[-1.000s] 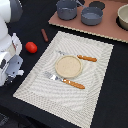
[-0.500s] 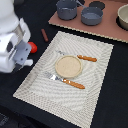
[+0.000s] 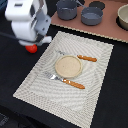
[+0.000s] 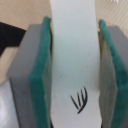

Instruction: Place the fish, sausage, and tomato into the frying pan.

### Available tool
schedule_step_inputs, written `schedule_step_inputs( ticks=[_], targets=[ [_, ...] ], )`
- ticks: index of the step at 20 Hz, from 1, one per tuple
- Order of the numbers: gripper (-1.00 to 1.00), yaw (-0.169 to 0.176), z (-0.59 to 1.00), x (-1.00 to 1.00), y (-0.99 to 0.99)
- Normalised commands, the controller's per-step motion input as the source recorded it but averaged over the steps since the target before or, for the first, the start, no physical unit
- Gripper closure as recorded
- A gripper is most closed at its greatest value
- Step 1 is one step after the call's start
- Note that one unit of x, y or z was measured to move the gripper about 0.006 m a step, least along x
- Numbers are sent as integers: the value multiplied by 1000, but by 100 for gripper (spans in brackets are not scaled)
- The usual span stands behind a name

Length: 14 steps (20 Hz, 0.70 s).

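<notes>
Pincer [image 4: 74, 75]: as the wrist view shows, green pads pinch the fish [image 4: 74, 55] flatwise.
Fish: apparently stiff, light, smooth; mid-length grip suits.
Tomato [image 3: 32, 48]: beneath the arm.
Frying pan [image 3: 92, 16]: two o'clock, well apart.

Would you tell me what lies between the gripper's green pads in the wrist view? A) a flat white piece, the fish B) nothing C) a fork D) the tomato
A: the green pads press both sides of the flat white fish, which fills the gap.
</notes>
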Motion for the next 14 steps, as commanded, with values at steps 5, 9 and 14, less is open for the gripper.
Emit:
schedule_step_inputs(
  ticks=[5, 9, 14],
  targets=[
    [100, 0, 629, 697, 831],
    [100, 0, 316, 624, 803],
    [100, 0, 250, 647, 783]
  ],
)
